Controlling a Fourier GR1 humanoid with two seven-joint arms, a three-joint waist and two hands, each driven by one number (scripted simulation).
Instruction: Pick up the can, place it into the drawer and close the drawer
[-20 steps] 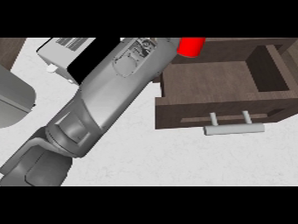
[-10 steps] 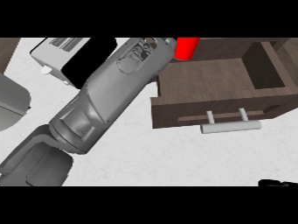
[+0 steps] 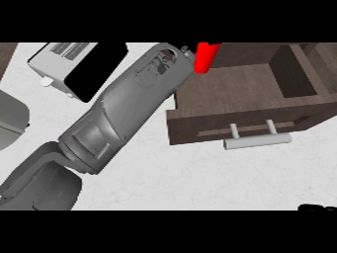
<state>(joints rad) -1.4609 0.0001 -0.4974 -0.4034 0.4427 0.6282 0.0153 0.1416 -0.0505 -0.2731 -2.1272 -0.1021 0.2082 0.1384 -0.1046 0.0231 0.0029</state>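
**Can at the drawer's far corner, left hand out of sight**

Nearest, a dark sliver of the right hand (image 3: 321, 208) shows at the lower edge; whether it is open or closed cannot be told. The left forearm (image 3: 120, 118) slants across the white worktop (image 3: 200, 173) toward the open drawer (image 3: 229, 94), with its pale handle (image 3: 257, 141) in front. The left hand is hidden beyond the wrist, so any hold on the can is unconfirmed. The can (image 3: 206, 57), plain red and partly cut off, sits beside the wrist at the drawer's far left corner. It is best carried over the drawer's floor, clear of the walls, before lowering.
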